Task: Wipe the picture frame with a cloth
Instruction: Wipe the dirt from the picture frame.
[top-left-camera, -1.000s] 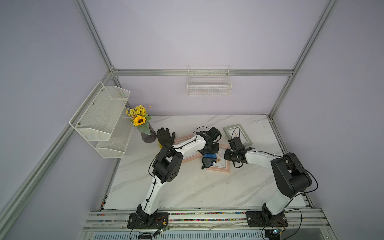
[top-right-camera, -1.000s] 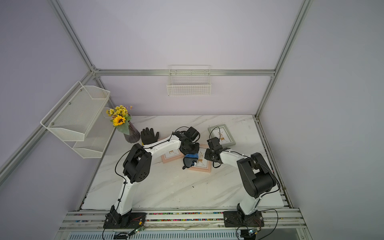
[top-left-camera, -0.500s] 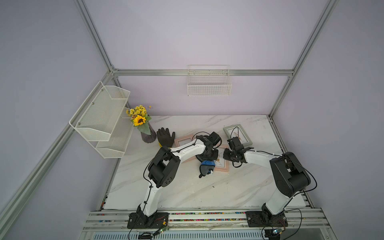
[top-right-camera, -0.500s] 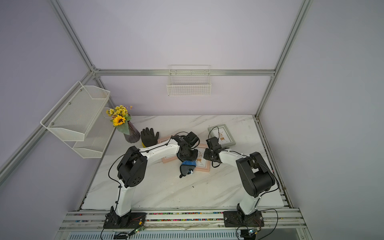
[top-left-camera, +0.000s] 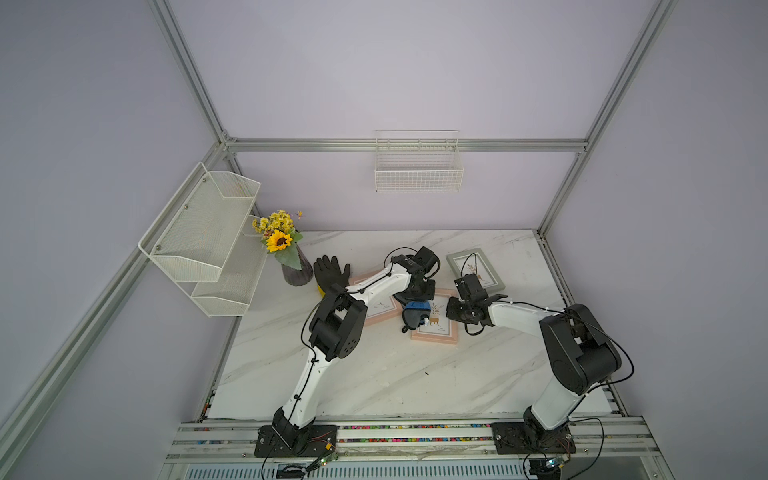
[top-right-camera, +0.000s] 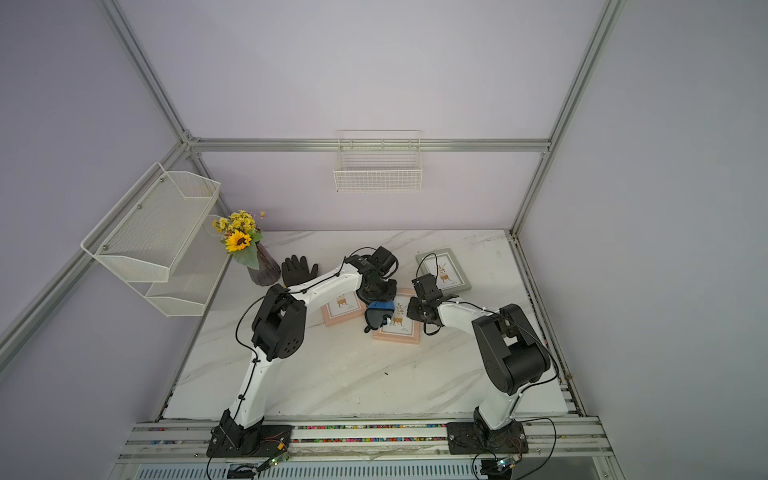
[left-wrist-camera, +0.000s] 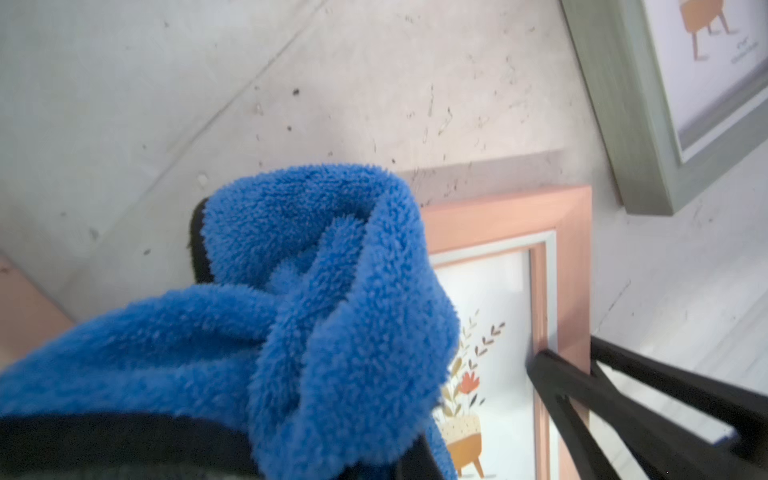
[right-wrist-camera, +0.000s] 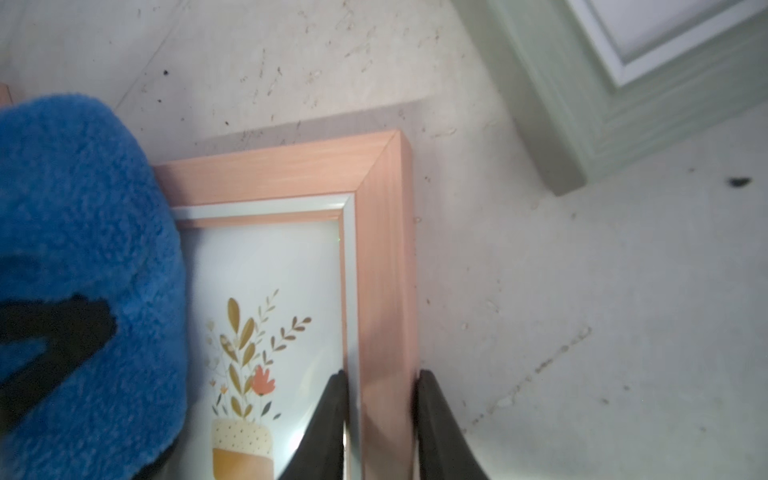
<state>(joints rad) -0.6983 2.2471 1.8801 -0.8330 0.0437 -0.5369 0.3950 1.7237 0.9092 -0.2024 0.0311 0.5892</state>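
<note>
Cloth (top-left-camera: 417, 312), blue fluffy side out w/ dark reverse underneath, is bunched in the L gripper (top-left-camera: 415, 304), whose jaws are closed tight on it. The wad sits over the far-left corner of the picture frame (top-left-camera: 437, 334), hiding part of the glass there, and a dark loop hangs past the frame's left side. Can't tell if it's pressing on the glass. In the L wrist view the cloth (left-wrist-camera: 291, 311) fills the lower left of the shot, w/ the frame's corner (left-wrist-camera: 569, 224) beside it.

Picture frame is pink wood w/ a plant-in-pot print, lying flat approx mid-table, a bit nearer the far edge. R gripper (right-wrist-camera: 380, 395) pinches its right-hand rail: one finger on the glass side, the other on the outer side, jaws only as wide as the rail.

A 2nd pink frame (top-left-camera: 380, 309) lies just left of it, partly under the L arm. Grey-green frame (top-left-camera: 478, 270) is nearer the far edge, right of centre. Black glove (top-left-camera: 330, 272) and vase w/ sunflower (top-left-camera: 296, 272) are by the far-left corner of the marble table (top-left-camera: 374, 374). On the walls: wire basket (top-left-camera: 417, 166) and mesh shelf (top-left-camera: 203, 232).
</note>
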